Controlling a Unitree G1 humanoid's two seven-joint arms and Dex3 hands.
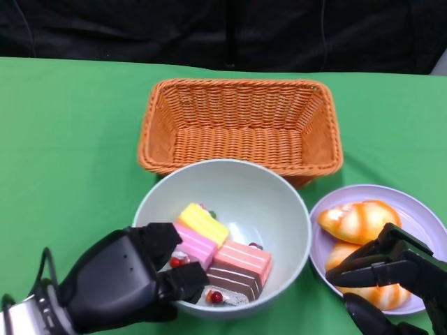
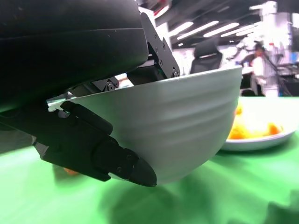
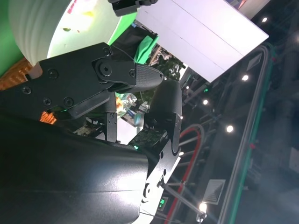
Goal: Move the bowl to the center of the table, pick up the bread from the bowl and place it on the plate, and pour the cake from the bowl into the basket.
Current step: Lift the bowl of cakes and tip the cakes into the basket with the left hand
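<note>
Head view: left hand [image 1: 133, 279] grips the near rim of the bowl [image 1: 279, 209], cakes [image 1: 216, 262] inside, directly before the basket [image 1: 241, 122]; right hand [image 1: 394, 276] hovers empty, fingers apart, over bread [image 1: 360, 220] on the plate [image 1: 419, 209] beside it.

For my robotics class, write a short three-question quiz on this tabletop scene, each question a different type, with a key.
1. True or false: the bread lies on the purple plate.
2. Which hand holds the bowl? A) left hand B) right hand C) neither
3. Fill in: the orange basket holds ____.

Key:
1. True; both pieces rest on it.
2. A; its fingers clasp the rim and outer wall.
3. Nothing; the cake is in the bowl.
</note>
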